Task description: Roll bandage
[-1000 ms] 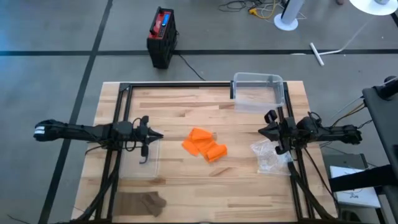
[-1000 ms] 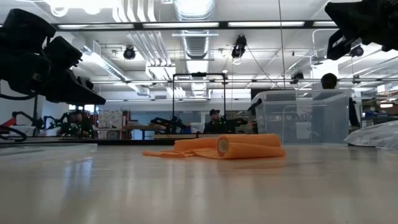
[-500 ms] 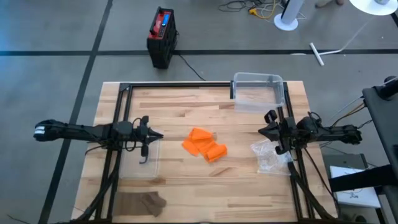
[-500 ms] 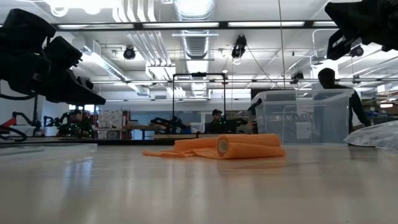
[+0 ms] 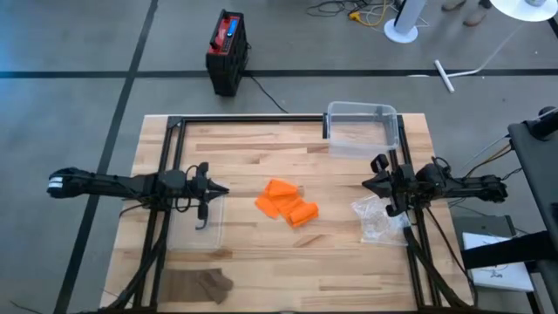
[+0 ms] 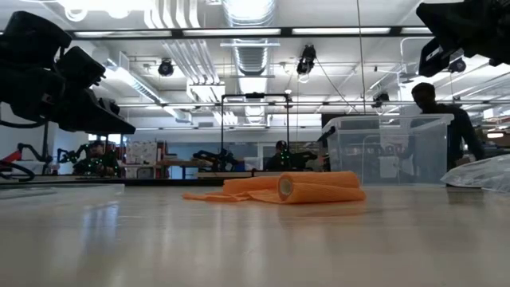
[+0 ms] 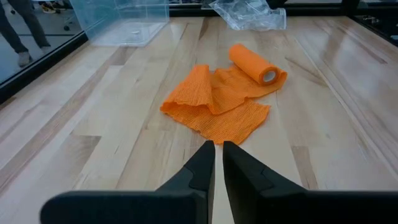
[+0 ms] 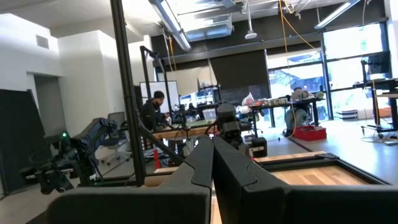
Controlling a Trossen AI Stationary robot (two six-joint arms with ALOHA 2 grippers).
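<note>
We look down on a pale wooden table [image 5: 261, 253] framed by black rails, both dark arms raised above it and holding nothing. The left arm reaches in from the left edge, and the left gripper [image 5: 220, 187] points toward the middle with its jaws nearly pressed together, only a thin slit between them in its wrist view. The right arm comes in from the right edge, and the right gripper [image 5: 370, 183] also has its jaws pressed together. A clear plastic bin [image 5: 361, 127] stands at the far right of the table, and a crumpled clear plastic bag [image 5: 377, 218] lies under the right arm. At the near left edge we see a dark brown cloth [image 5: 199, 283]. The orange bandage [image 5: 286, 203] lies at the table's centre, between the two grippers and apart from both: one end is wound into a short roll [image 7: 257, 64], the remainder spread in loose folds beside it.
</note>
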